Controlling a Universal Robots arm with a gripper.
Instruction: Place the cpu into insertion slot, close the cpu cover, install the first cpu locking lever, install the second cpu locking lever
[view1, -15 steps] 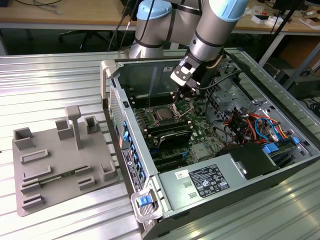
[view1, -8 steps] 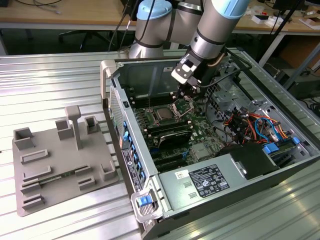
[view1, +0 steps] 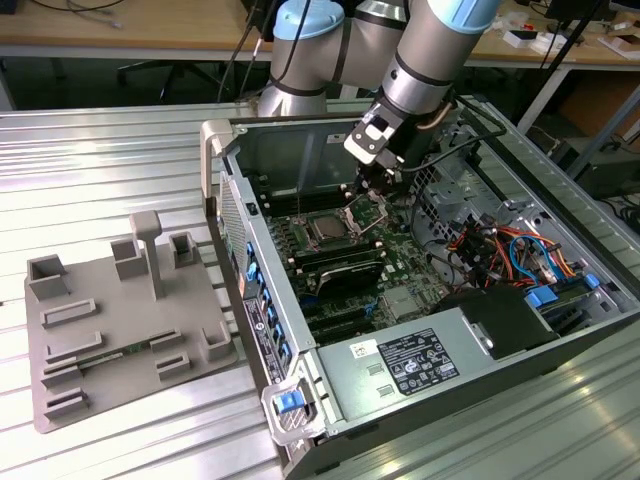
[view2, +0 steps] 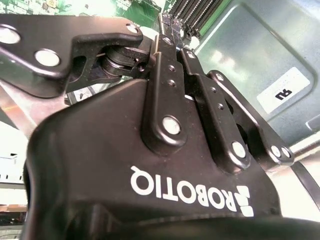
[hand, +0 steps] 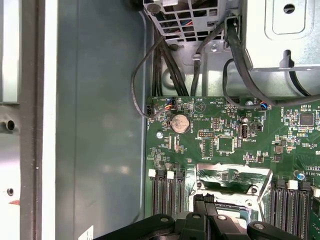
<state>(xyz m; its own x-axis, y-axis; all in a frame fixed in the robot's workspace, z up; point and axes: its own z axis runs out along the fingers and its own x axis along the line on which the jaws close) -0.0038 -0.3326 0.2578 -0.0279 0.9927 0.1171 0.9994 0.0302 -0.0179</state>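
Note:
In the exterior view the cpu (view1: 327, 230) lies flat in the insertion slot (view1: 311, 243) on the green board inside the open computer case. The cpu cover (view1: 363, 212) stands raised at the slot's far side. My gripper (view1: 373, 194) hangs just above the cover's upper edge. In the first wrist view the silvery cover (hand: 234, 176) sits right past my fingertips (hand: 201, 198). In the second wrist view my gripper (view2: 170, 31) has its fingers (view2: 163, 75) pressed together, and nothing is pinched between them.
Black memory slots (view1: 340, 268) run beside the socket. A power supply (view1: 420, 365) fills the near corner, with coloured cables (view1: 505, 250) on the exterior view's right. Black cables (hand: 170, 65) hang by the case wall. A grey fixture tray (view1: 120, 330) lies outside the case.

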